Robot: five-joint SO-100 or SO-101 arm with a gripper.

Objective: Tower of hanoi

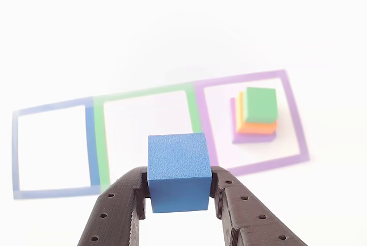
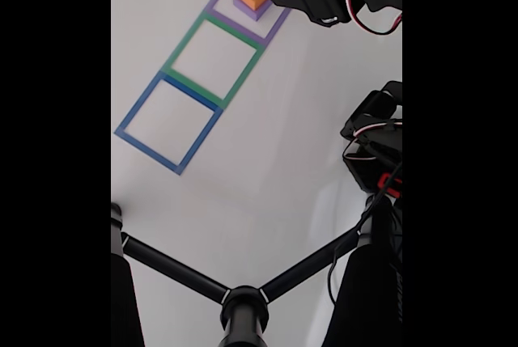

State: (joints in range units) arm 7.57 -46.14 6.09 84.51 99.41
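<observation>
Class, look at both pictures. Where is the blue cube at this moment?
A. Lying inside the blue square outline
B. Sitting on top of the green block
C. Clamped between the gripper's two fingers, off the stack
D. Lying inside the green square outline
C: the blue cube sits pinched in the gripper, while the stack in the purple square ends in the green block.

A blue cube (image 1: 177, 171) is showing between black gripper (image 1: 179, 191) fingers (image 1: 123, 200) dotted with small holes. On the white table (image 1: 172, 28), 3 taped squares are showing: blue (image 1: 90, 143) at 9 o'clock, green (image 1: 102, 154) in the middle, purple (image 1: 295, 120) at 3 o'clock. The stack (image 1: 255, 117) is layering green over orange, yellow, then purple (lowest).
</observation>
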